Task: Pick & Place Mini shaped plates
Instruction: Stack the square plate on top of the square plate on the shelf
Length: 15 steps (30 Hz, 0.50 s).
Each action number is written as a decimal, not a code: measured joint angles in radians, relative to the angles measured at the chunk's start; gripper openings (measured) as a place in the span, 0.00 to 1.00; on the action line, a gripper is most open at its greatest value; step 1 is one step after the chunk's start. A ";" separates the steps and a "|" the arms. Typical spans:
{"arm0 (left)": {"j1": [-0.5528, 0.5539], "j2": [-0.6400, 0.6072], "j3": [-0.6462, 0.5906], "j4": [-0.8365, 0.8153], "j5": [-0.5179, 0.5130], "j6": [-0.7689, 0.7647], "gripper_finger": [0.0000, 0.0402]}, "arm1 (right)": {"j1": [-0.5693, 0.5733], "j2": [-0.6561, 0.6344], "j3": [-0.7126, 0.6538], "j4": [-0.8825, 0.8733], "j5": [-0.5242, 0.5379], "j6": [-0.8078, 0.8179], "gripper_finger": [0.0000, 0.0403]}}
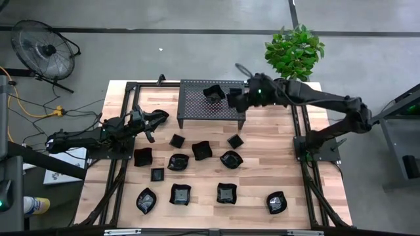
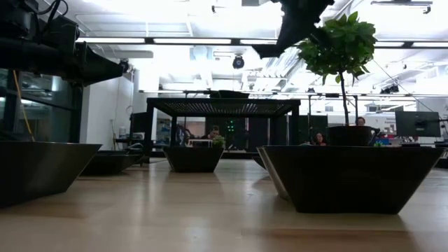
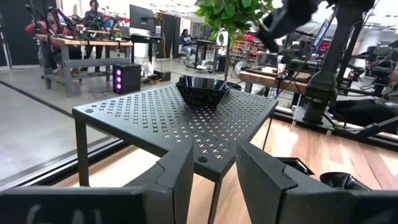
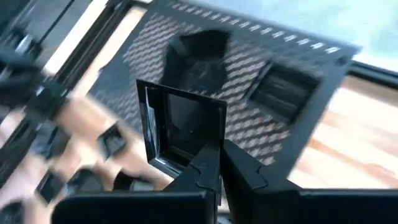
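Note:
Several small glossy black plates lie on the wooden table, among them a plate [image 1: 201, 150] near the middle and a plate [image 1: 277, 202] at the near right. One wavy-edged plate [image 1: 214, 92] sits on the black perforated rack [image 1: 197, 108]; it also shows in the left wrist view [image 3: 202, 91]. My right gripper [image 1: 237, 99] is over the rack's right part, shut on a square plate [image 4: 183, 127]. My left gripper [image 1: 155, 124] is open and empty at the table's left, level with the rack, its fingers [image 3: 180, 177] pointing at it. My right gripper pinches the square plate by its rim [image 4: 204, 147] between its two fingers, at the edge nearest the gripper. The plate stands on edge beyond the fingers [image 4: 239, 168], its hollow side facing the camera. It is lifted clear above the rack.
A potted plant [image 1: 295, 49] stands at the table's far right corner, behind the rack. Black frame rails run along the table's left side [image 1: 121, 164] and right side [image 1: 308, 170]. In the low view, plates [image 2: 350, 175] stand close in front. People sit in the room beyond the table.

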 joint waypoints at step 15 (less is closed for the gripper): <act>0.000 0.000 0.000 0.000 0.000 0.000 0.29 | -0.231 0.149 0.000 0.124 -0.129 -0.017 0.03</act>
